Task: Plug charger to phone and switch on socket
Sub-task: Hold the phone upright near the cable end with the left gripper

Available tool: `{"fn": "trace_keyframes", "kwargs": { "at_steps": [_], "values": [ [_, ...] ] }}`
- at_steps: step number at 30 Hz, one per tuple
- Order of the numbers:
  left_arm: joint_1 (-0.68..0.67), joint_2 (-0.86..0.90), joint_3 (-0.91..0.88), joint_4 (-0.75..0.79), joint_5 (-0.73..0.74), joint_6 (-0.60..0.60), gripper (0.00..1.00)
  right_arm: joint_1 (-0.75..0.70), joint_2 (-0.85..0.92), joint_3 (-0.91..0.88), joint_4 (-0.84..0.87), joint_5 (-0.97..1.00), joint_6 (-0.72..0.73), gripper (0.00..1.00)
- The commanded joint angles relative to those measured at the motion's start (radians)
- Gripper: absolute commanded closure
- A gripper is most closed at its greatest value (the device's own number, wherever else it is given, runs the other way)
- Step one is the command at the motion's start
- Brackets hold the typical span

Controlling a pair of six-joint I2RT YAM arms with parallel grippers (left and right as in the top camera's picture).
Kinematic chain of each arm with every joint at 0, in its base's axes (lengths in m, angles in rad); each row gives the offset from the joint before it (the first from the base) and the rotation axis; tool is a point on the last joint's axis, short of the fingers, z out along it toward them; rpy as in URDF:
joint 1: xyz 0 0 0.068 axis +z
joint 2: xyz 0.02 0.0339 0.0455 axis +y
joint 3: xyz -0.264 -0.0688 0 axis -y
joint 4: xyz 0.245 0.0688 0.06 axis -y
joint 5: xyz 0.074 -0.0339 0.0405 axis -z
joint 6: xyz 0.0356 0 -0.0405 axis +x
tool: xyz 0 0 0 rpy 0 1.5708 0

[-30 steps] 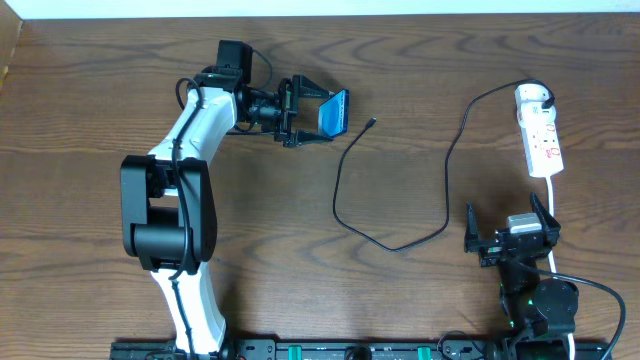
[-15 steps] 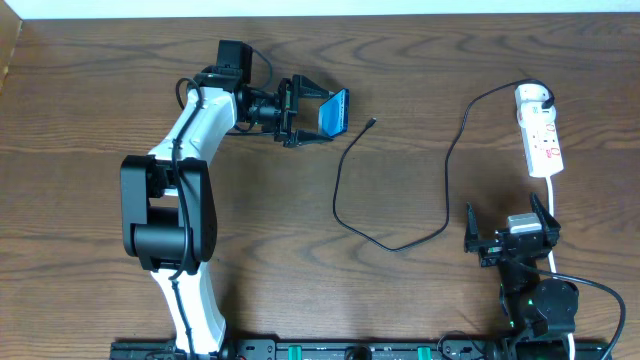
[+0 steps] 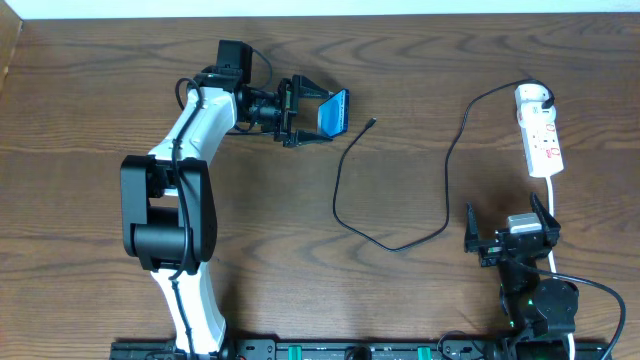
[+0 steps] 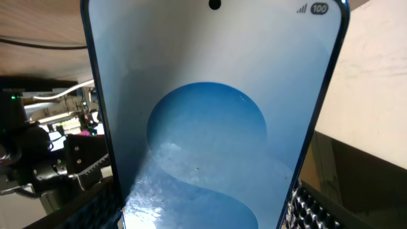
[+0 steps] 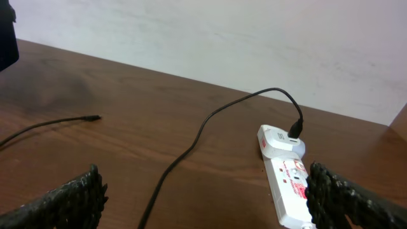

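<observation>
My left gripper (image 3: 312, 112) is shut on the phone (image 3: 335, 111), held on edge above the table at the back centre. Its blue screen fills the left wrist view (image 4: 210, 127). The charger cable (image 3: 345, 205) loops across the table; its black tip (image 3: 371, 123) lies just right of the phone, apart from it. Its white plug (image 3: 532, 96) sits in the far end of the socket strip (image 3: 540, 140) at the right. My right gripper (image 3: 510, 240) is open and empty near the front right. It sees the strip (image 5: 289, 191), the plug (image 5: 280, 140) and the cable tip (image 5: 94, 118).
The strip's white cord (image 3: 553, 215) runs down the right side past my right gripper. The table's far edge meets a white wall (image 5: 254, 44). Bare wood lies between the cable loop and the front edge.
</observation>
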Motion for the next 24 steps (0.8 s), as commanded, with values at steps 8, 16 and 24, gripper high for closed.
{"fn": "trace_keyframes", "kwargs": {
  "at_steps": [8, 16, 24],
  "values": [
    [-0.004, -0.043, 0.023, 0.002, -0.018, 0.031, 0.47, 0.008, -0.003, -0.002, -0.003, -0.010, 0.012, 0.01],
    [-0.013, -0.043, 0.023, 0.002, -0.040, 0.032, 0.47, 0.008, -0.003, -0.002, -0.003, -0.009, 0.011, 0.01],
    [-0.018, -0.043, 0.022, 0.002, -0.044, 0.032, 0.47, 0.008, -0.003, -0.002, -0.003, -0.010, 0.012, 0.01]
  ]
}}
